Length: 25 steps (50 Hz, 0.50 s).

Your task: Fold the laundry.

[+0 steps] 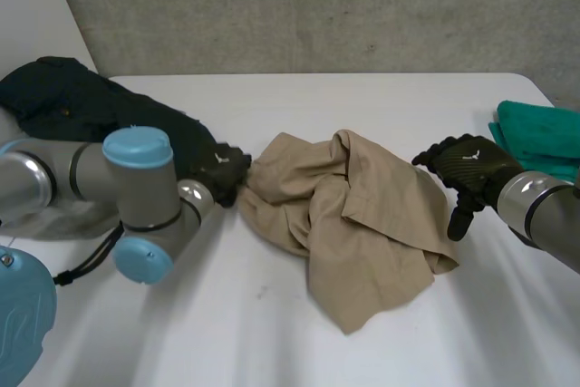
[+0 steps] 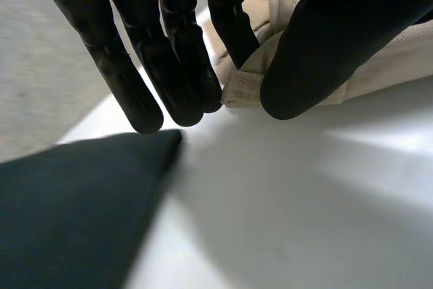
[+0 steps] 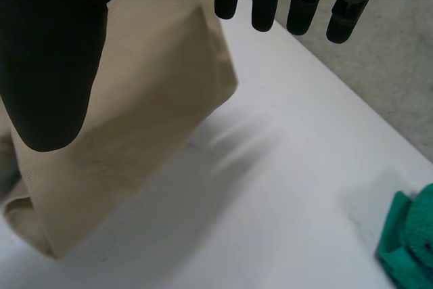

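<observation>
Beige garment (image 1: 353, 224) lies crumpled in a loose heap on the white desk (image 1: 381, 97), between the two hands. No clean fold in it yet; layers are bunched and overlapping

Left hand (image 1: 225, 172): at the left end of the heap. Its fingers (image 2: 183, 65) and thumb (image 2: 318, 52) are closed together on a hemmed corner of the cloth, pinching it just above the desk

Right hand (image 1: 462, 165): hangs over the opposite edge of the heap with fingers loose and apart from the thumb, holding nothing. The beige edge lies under its palm

Progress, as judged: early. One corner is secured, the second is not. Left to do: take a matching corner, spread the piece flat, then fold it

Other pieces: dark garment (image 1: 72, 97), rumpled, lies behind the left arm, apparently waiting its turn. Green cloth (image 1: 539, 138) sits beyond the right hand, well apart from the beige piece, and looks neatly stacked, possibly done

Containers: all three pieces lie directly on the desk, loose, not in anything
</observation>
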Tool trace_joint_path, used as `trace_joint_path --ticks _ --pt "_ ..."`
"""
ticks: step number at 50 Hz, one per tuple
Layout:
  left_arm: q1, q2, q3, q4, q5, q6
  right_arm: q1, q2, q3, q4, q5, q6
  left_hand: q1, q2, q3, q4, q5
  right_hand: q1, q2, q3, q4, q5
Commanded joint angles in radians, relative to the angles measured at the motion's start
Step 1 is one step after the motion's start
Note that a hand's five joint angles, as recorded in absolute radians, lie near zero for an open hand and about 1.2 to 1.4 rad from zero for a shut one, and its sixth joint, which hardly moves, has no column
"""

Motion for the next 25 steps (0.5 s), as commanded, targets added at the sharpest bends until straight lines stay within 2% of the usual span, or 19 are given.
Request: trace_joint_path --ticks 1,3,6,10,15,19,21,25 --pt "0.042 0.097 0.204 0.077 -0.198 -0.005 0.001 -0.036 -0.028 -0.008 0.027 0.000 0.298 0.218 0.208 0.199 0.239 -0.049 -0.036 -0.031 -0.030 -0.045" --pt "0.047 0.134 0.240 0.095 -0.192 -0.009 0.001 -0.045 -0.034 -0.008 0.033 0.002 0.298 0.218 0.208 0.199 0.239 -0.049 -0.036 -0.031 -0.030 -0.045" --pt "0.035 0.180 0.303 0.138 -0.137 -0.040 0.001 -0.065 -0.037 -0.008 0.043 0.010 0.298 0.218 0.208 0.199 0.239 -0.049 -0.036 -0.031 -0.030 -0.045" --pt "-0.033 0.226 0.343 0.161 -0.027 -0.172 -0.001 -0.102 -0.037 -0.019 0.047 0.063 0.298 0.218 0.208 0.199 0.239 -0.049 -0.036 -0.031 -0.030 -0.045" --pt "-0.105 0.256 0.331 0.161 0.048 -0.311 -0.001 -0.134 -0.023 -0.058 0.050 0.105 0.298 0.218 0.208 0.199 0.239 -0.049 -0.036 -0.031 -0.030 -0.045" --pt "-0.179 0.234 0.300 0.150 0.124 -0.414 -0.011 -0.139 -0.015 -0.086 0.073 0.112 0.298 0.218 0.208 0.199 0.239 -0.049 -0.036 -0.031 -0.030 -0.045" --pt "-0.231 0.187 0.268 0.144 0.189 -0.446 -0.037 -0.140 -0.005 -0.092 0.093 0.111 0.298 0.218 0.208 0.199 0.239 -0.049 -0.036 -0.031 -0.030 -0.045" --pt "-0.294 0.101 0.195 0.098 0.272 -0.448 -0.077 -0.140 0.006 -0.097 0.102 0.108 0.298 0.218 0.208 0.199 0.239 -0.049 -0.036 -0.031 -0.030 -0.045"
